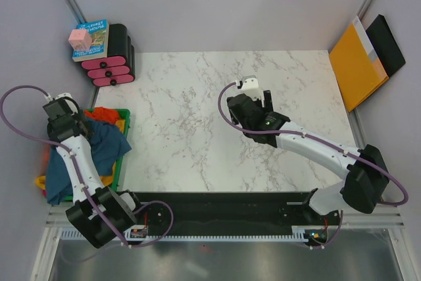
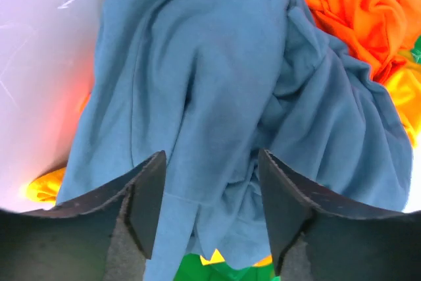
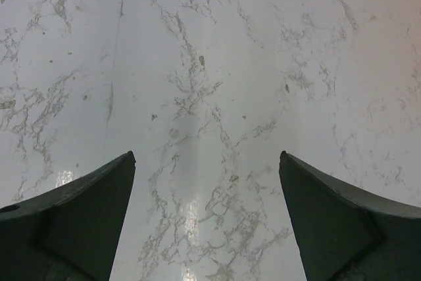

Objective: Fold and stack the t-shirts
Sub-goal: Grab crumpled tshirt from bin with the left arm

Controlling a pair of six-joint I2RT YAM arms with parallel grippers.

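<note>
The dark teal-blue t-shirt (image 1: pixel 105 141) lies crumpled on top of a green basket (image 1: pixel 122 162) at the table's left edge. The orange t-shirt (image 1: pixel 109 116) shows at the basket's far end and the mustard yellow one (image 1: pixel 41 181) peeks out low on the left. My left gripper (image 1: pixel 77 123) hovers open just above the teal shirt (image 2: pixel 217 77), touching nothing; orange cloth (image 2: pixel 355 11) and yellow cloth (image 2: pixel 402 97) lie beyond it, and the green basket (image 2: pixel 217 269) shows below. My right gripper (image 1: pixel 261 100) is open and empty above the bare marble table (image 3: pixel 197 64).
A stack of black-and-pink drawers (image 1: pixel 113 57) with a book and a pink cube (image 1: pixel 81 38) stands at the far left corner. An orange envelope (image 1: pixel 355 64) and a black folder (image 1: pixel 388 44) lie off the table's far right. The marble tabletop (image 1: pixel 197 116) spans the middle.
</note>
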